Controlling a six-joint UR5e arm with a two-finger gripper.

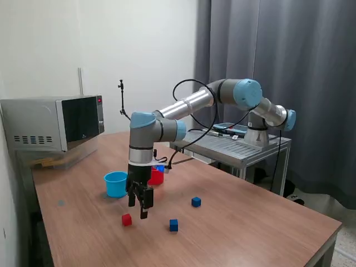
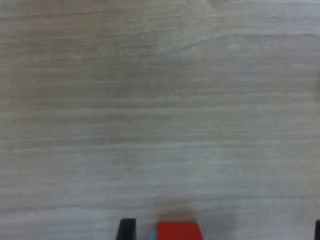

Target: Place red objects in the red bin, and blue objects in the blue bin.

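Wooden tabletop point(image 1: 250, 222) spreads beneath your two-finger gripper point(image 1: 139, 208), whose fingers stand spread and empty just above the small solid red cube point(image 1: 127, 219), apparently lining up a grasp; round light-blue plastic cup point(image 1: 115, 184) and red plastic cup point(image 1: 157, 177) wait behind it.

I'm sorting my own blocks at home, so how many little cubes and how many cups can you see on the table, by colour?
Red cubes: 1, red cube
Blue cubes: 2, near blue cube and far blue cube
Red cups: 1, red cup, partly behind the arm
Light-blue cups: 1, light-blue cup
Total: 5
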